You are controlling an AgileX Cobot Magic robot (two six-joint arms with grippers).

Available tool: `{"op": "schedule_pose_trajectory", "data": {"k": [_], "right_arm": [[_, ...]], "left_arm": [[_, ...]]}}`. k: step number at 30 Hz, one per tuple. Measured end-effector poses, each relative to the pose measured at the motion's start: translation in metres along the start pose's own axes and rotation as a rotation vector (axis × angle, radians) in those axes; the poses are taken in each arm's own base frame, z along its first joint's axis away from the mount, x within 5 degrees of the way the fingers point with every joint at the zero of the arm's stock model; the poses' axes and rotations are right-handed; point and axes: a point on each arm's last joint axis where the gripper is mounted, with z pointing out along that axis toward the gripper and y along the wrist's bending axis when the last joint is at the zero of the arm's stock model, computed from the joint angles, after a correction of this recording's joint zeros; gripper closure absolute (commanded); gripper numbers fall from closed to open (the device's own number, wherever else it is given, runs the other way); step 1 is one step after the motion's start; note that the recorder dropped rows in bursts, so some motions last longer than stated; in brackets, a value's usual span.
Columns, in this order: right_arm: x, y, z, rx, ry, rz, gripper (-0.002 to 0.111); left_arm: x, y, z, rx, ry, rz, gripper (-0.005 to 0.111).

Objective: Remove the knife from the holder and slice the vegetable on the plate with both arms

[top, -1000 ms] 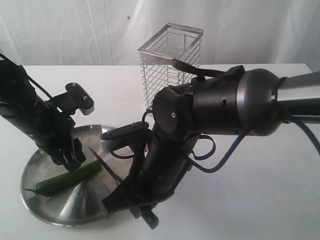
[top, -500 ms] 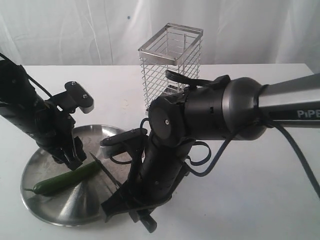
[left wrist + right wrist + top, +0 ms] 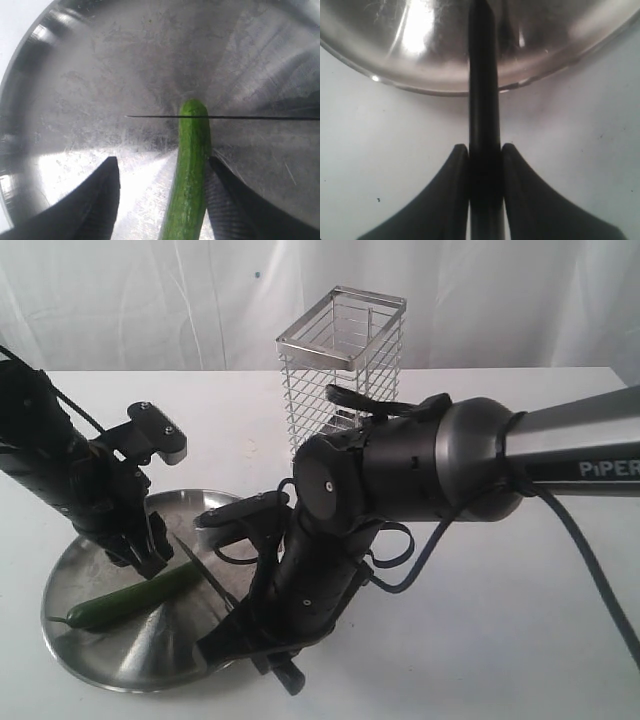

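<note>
In the exterior view, the steel plate (image 3: 95, 665) lies on the white table (image 3: 480, 660), and the green vegetable (image 3: 135, 597) lies on the plate with its thin stem end toward the plate's rim. The left gripper (image 3: 150, 552) stands over the blunt end of the vegetable. The right gripper (image 3: 245, 645) is low at the plate's edge and holds the knife (image 3: 205, 575), whose blade reaches across the plate to the vegetable. The wire holder (image 3: 340, 370) stands upright behind, well apart from the plate.

In the left wrist view, the left gripper (image 3: 162, 162) is spread wide, one finger on each side of the vegetable (image 3: 191, 175). The knife (image 3: 250, 118) shows as a thin line crossing the vegetable near its blunt end, above the plate (image 3: 100, 75). How deep the blade sits I cannot tell.

In the right wrist view, the right gripper (image 3: 485, 150) is clenched on the black handle of the knife (image 3: 484, 100), which points over the rim of the plate (image 3: 395, 60).
</note>
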Motion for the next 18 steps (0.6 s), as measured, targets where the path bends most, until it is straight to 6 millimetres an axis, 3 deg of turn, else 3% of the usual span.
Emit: {"op": "schedule_pose_trajectory", "data": {"k": [12,15,18], "right_arm": [[-0.004,-0.001,0.008,0.002,0.017,0.001,0.108],[-0.003,-0.002,0.011,0.003,0.027,-0.002,0.108],[-0.003,-0.002,0.012,0.003,0.031,-0.006,0.108]], "left_arm": [[-0.001,0.001,0.0,-0.009,-0.013,-0.032,0.052],[-0.004,0.002,0.0,-0.02,-0.044,-0.106,0.063],[-0.007,0.003,0.0,-0.031,-0.078,-0.17,0.082]]}}
